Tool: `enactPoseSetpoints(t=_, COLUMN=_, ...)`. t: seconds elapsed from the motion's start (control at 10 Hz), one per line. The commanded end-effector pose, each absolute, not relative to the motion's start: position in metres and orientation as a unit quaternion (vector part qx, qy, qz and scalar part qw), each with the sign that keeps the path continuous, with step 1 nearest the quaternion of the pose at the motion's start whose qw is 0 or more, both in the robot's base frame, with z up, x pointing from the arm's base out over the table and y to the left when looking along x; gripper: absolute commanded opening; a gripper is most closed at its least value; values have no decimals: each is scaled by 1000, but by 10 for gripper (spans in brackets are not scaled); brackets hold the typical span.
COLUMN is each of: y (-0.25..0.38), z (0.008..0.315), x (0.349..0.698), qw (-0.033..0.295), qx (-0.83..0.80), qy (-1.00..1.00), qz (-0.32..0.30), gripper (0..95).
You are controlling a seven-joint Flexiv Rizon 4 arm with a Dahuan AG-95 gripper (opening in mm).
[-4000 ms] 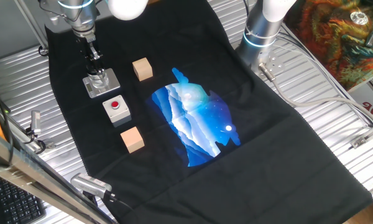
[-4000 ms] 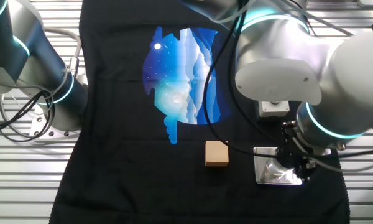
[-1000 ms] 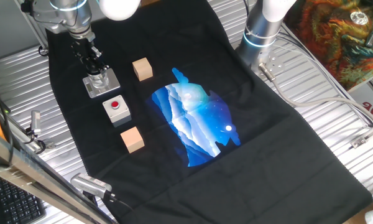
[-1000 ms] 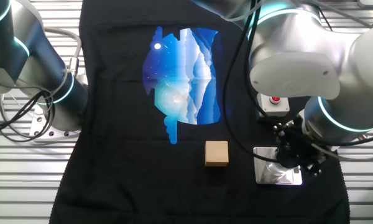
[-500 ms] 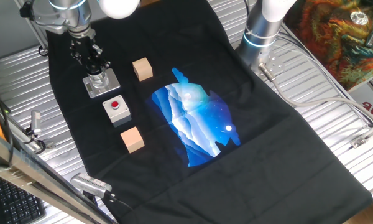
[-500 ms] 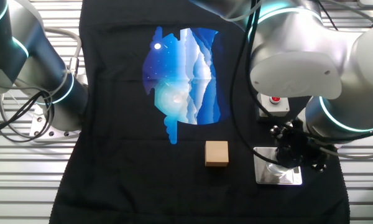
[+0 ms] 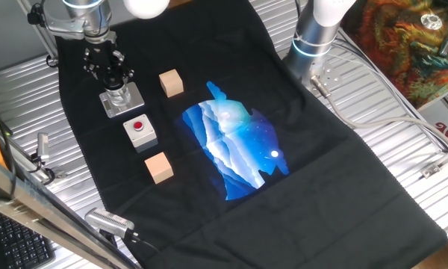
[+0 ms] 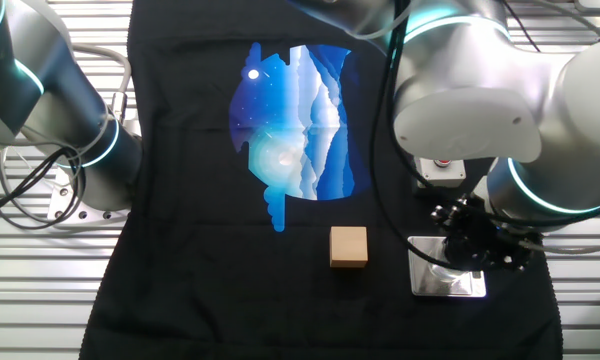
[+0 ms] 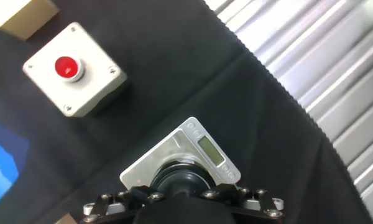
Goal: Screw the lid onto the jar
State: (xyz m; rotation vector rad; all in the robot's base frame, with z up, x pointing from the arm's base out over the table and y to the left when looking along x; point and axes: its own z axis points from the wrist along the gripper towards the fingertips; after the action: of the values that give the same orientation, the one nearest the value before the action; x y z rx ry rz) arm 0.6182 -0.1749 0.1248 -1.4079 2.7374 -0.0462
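Observation:
The jar (image 7: 119, 94) stands on a small grey digital scale at the far left of the black cloth. My gripper (image 7: 113, 79) points straight down on top of it. In the hand view the black lid (image 9: 180, 181) sits on the jar in the middle of the scale (image 9: 193, 144), right under my gripper (image 9: 181, 194), which is open. In the other fixed view my gripper (image 8: 472, 258) covers the jar, and only the scale (image 8: 435, 283) shows.
A grey box with a red button (image 7: 140, 131) stands just in front of the jar and shows in the hand view (image 9: 74, 70). One wooden cube (image 7: 171, 82) lies to the jar's right, another (image 7: 158, 167) nearer the front. A blue print (image 7: 235, 149) covers mid-cloth.
My hand has turned about its own axis over the jar while staying in place on the lid. The jar, box and cubes have not moved.

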Motion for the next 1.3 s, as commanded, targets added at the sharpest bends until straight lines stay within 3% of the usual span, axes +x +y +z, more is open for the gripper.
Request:
enactPoseSetpoints(t=0.1, y=-175, z=123, x=619, qw=30, qx=-448, qy=894, qz=-15, gripper=760)
enactPoseSetpoints(t=1.3, y=-176, z=117, x=619, qw=30, qx=-438, qy=898, qz=-16, gripper=760)
